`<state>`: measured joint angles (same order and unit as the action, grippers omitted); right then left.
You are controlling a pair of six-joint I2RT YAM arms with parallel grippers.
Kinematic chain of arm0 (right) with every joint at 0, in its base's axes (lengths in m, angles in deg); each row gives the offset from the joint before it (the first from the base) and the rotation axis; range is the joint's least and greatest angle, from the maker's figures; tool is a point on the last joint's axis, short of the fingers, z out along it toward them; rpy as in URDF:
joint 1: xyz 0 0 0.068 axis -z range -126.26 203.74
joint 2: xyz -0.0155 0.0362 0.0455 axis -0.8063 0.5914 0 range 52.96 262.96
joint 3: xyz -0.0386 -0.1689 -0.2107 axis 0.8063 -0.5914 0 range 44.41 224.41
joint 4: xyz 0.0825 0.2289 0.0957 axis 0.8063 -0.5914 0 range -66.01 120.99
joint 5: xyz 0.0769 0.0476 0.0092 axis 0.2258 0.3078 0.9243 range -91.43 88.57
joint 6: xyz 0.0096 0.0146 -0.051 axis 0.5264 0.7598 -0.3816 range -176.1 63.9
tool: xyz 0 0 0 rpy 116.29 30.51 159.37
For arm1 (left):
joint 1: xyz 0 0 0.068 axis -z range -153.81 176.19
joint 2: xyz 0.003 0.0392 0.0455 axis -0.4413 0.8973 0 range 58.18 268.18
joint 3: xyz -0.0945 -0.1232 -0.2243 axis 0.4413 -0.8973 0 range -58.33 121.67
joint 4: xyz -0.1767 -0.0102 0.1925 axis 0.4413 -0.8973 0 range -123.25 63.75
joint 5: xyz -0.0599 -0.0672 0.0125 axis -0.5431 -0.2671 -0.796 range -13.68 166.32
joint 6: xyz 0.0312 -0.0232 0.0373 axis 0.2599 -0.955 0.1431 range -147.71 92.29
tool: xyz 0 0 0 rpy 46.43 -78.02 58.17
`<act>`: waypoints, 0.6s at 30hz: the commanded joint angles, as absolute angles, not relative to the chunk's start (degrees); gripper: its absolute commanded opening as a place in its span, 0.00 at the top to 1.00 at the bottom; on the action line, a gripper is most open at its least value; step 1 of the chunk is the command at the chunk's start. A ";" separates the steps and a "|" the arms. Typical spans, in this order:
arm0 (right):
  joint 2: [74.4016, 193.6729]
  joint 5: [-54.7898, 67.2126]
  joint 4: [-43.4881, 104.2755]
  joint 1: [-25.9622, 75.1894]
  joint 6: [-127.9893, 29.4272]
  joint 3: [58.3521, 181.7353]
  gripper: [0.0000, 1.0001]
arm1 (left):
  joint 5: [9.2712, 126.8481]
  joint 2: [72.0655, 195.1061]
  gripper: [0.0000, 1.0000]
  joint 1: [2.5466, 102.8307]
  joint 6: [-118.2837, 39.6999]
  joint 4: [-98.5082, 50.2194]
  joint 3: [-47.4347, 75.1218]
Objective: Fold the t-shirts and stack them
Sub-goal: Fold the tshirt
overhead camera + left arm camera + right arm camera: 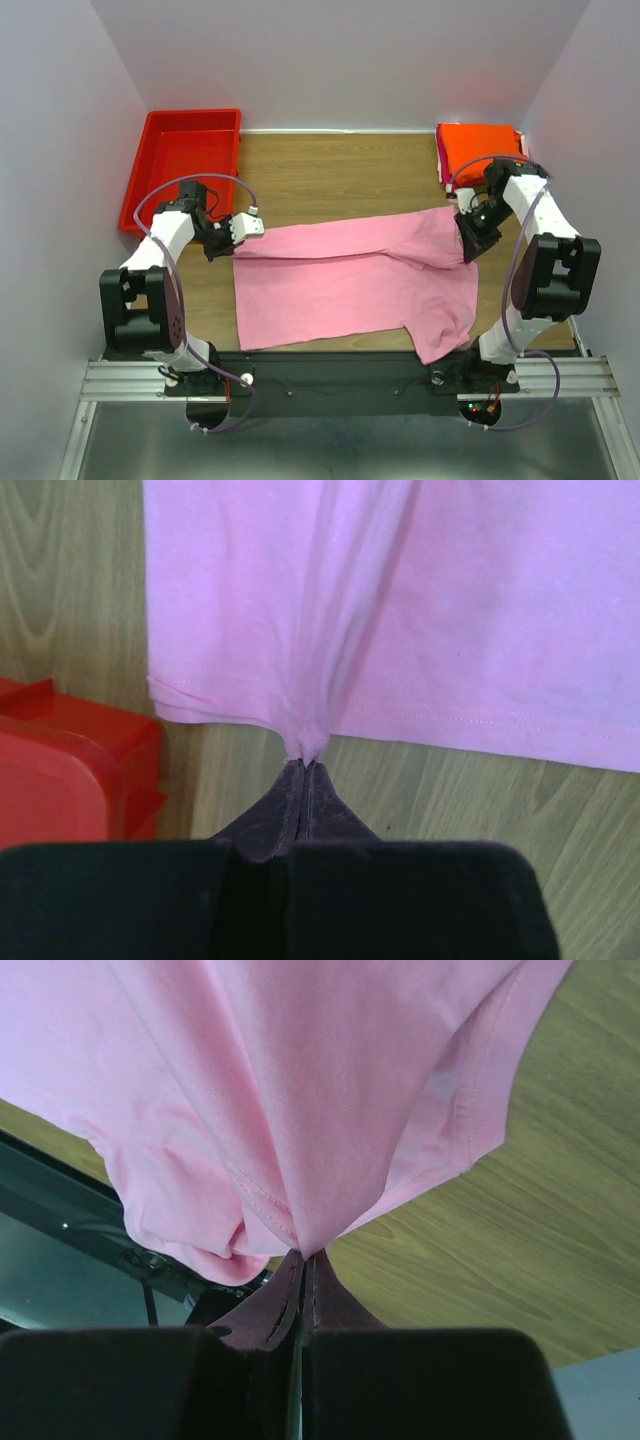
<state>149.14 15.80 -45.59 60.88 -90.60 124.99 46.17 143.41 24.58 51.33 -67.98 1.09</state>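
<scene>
A light pink t-shirt [350,280] lies spread across the middle of the wooden table, one sleeve hanging over the front edge. My left gripper [226,238] is shut on its hem at the left end; the left wrist view shows the cloth [400,610] pinched at my closed fingertips [305,763]. My right gripper [470,240] is shut on the shirt's right end near the sleeve and lifts it a little; the right wrist view shows the pink cloth [300,1090] bunched into the closed tips [308,1255]. A folded bright orange t-shirt [478,148] lies at the back right corner.
A rigid red plastic tray [185,165] stands at the back left, its corner also in the left wrist view [70,770]. White walls close in the table on three sides. The black front rail [340,365] runs along the near edge.
</scene>
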 commanded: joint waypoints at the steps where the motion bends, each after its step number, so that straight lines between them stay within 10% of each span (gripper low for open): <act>1: 150.51 14.48 -47.85 61.30 -91.95 124.22 0.99 | 47.40 143.34 0.93 24.26 51.92 -66.50 -0.49; 7: 153.94 16.15 -46.44 61.30 -90.55 125.62 0.99 | 45.04 143.35 0.50 24.26 51.56 -68.17 1.61; 18: 161.58 21.06 -42.40 61.30 -87.74 132.28 0.99 | 34.23 137.11 0.57 39.18 41.56 -60.98 5.31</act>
<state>160.50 17.05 -44.23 60.90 -88.85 126.03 41.12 141.66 32.76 47.11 -65.73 3.65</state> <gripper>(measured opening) 0.022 0.456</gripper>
